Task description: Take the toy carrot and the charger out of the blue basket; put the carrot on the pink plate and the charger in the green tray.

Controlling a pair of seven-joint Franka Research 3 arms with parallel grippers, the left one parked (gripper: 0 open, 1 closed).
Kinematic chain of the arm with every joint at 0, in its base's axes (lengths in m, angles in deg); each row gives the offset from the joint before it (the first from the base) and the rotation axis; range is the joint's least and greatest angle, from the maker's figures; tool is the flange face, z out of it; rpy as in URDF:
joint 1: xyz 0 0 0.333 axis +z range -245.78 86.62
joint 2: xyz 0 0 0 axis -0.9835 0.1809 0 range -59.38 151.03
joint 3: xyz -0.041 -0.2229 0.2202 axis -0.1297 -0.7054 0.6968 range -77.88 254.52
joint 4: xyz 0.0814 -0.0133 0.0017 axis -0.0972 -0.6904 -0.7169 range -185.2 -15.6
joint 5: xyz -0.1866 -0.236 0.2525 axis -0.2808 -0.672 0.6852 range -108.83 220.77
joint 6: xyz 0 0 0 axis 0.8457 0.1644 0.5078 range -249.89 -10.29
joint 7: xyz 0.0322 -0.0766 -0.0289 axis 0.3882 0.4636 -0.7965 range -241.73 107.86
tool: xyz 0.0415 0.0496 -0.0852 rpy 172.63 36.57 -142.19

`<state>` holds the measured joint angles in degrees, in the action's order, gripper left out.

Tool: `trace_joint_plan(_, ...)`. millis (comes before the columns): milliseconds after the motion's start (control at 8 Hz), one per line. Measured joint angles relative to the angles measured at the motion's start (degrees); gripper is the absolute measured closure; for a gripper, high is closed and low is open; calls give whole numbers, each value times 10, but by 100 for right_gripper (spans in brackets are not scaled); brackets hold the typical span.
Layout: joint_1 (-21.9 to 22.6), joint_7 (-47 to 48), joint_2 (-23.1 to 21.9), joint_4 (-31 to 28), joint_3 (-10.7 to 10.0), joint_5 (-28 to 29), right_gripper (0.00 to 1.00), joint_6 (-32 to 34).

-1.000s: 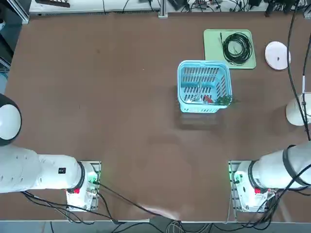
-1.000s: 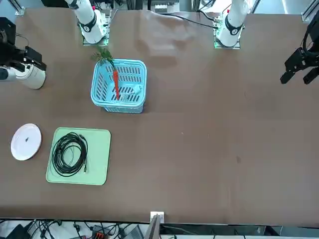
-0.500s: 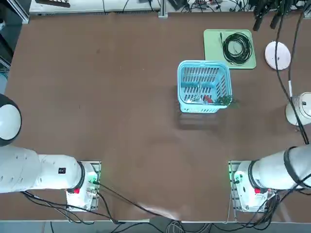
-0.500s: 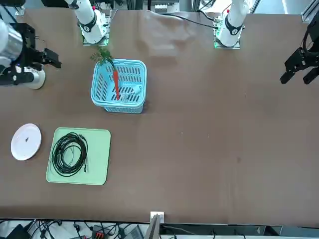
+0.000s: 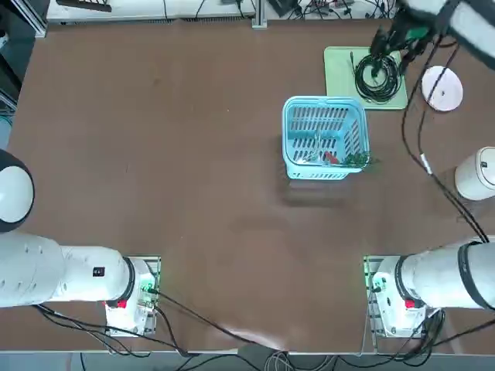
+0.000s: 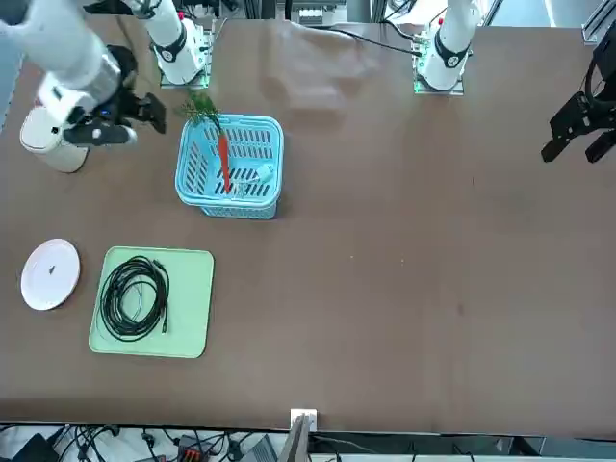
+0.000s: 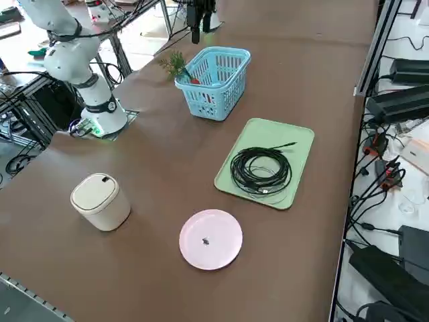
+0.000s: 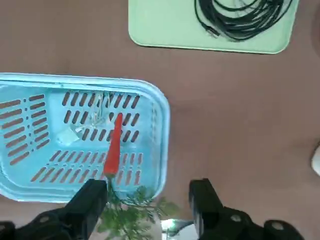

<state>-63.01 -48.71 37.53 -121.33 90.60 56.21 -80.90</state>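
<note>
The blue basket (image 5: 325,116) stands mid-table, right of centre. Inside it the toy carrot (image 8: 113,148) lies slanted, and its green leaves (image 8: 141,209) hang over the rim on the robot's side. A small whitish charger (image 8: 68,135) rests on the basket floor beside the carrot. My right gripper (image 8: 147,200) hovers high over that leafy rim, open, with nothing between its fingers (image 8: 92,199). Beyond the basket lies the green tray (image 5: 338,63). To the tray's right sits the pink plate (image 5: 442,87).
A coiled black cable (image 5: 377,76) fills much of the green tray. A white lidded canister (image 5: 475,175) stands near the table's right edge. My arm's cable (image 5: 421,154) hangs across the space right of the basket.
My right arm has swung in from the table's right edge, past the canister, to above the basket. The gripper stayed open. The objects on the table have not moved.
</note>
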Motion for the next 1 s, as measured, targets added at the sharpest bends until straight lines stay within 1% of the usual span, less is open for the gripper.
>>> trace_joint_plan(500,86,110,-14,-147,0,0,0,-171)
trace_joint_plan(625,99,121,-15,-174,0,0,0,-205)
trace_joint_plan(1000,105,123,-14,-240,6,0,0,-282)
